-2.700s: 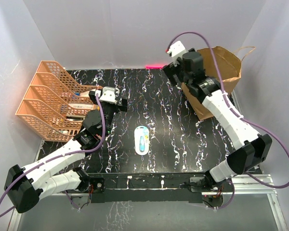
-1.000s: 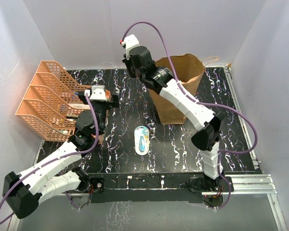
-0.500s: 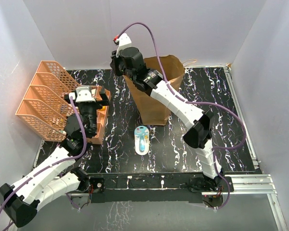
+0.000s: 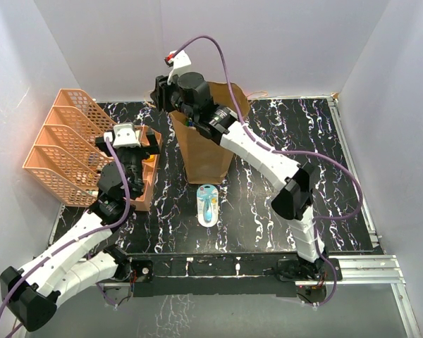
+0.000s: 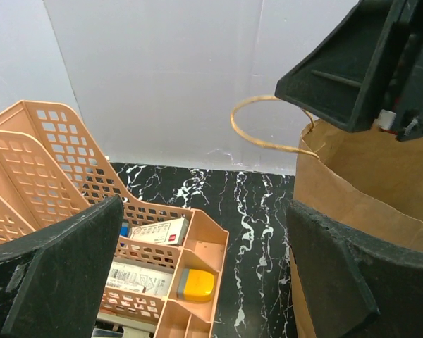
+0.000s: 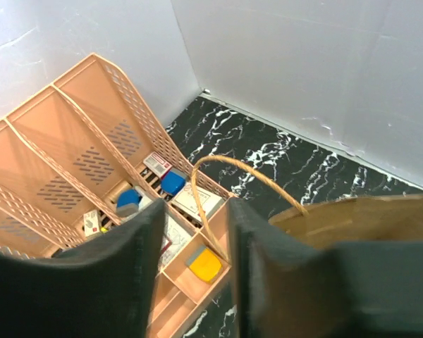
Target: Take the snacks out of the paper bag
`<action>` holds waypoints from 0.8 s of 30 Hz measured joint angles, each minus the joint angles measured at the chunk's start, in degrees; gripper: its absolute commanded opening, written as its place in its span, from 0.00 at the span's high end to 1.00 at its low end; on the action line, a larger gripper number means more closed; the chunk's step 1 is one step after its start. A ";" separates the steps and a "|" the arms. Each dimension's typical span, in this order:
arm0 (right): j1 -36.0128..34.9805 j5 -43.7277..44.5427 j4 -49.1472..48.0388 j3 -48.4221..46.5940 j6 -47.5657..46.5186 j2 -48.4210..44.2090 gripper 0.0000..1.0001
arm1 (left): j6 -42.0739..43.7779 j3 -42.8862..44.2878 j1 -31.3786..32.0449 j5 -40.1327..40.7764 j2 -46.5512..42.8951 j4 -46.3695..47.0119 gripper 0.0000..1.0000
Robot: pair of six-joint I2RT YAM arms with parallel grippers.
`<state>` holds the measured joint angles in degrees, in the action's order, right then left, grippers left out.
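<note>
One brown kraft paper bag stands in front of you, upright on the black white-veined surface, toward the back and a little left of centre. Its paper is plain and lightly creased and its mouth faces up. The right arm covers part of the opening in the top view, so you can see only a little of the inside.

One twisted paper loop handle rises from the rim on the side facing the trays. You have two grippers to watch:

- **Right gripper**: it sits at that rim with its jaws a narrow gap apart. One strand of the loop runs down through the gap and the rest arches over one finger. The strand looks thinner than the gap.
- **Left gripper**: it hangs over the orange organizer box with its jaws spread wide and nothing between them.

The box lies just left of the bag, with a strip of surface showing between the two. In it you can count one yellow block and two white cartons. To the left of it, one rack of orange mesh trays shows four tiers.

One white and light-blue oblong item lies flat just in front of the bag.
</note>
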<state>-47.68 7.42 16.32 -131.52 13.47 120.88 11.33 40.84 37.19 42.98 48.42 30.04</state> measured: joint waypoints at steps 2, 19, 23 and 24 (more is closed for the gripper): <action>0.09 0.66 0.09 2.29 -0.59 -1.79 0.34 | -0.70 0.26 0.00 0.09 -0.02 -1.20 0.02; 1.66 7.52 3.28 38.91 -5.57 -48.92 0.05 | -28.76 37.46 -0.46 -14.62 15.45 -43.08 0.01; 1.66 12.22 5.01 45.11 -5.88 -56.98 0.05 | -34.01 45.11 -3.26 -21.14 22.21 -52.72 0.02; 1.68 13.51 5.81 45.97 -5.97 -58.42 0.05 | -35.19 46.88 -5.29 -23.41 23.82 -54.71 0.02</action>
<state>-46.00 20.93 22.13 -85.56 7.51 62.46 -23.86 87.72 31.90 19.57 72.25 -24.67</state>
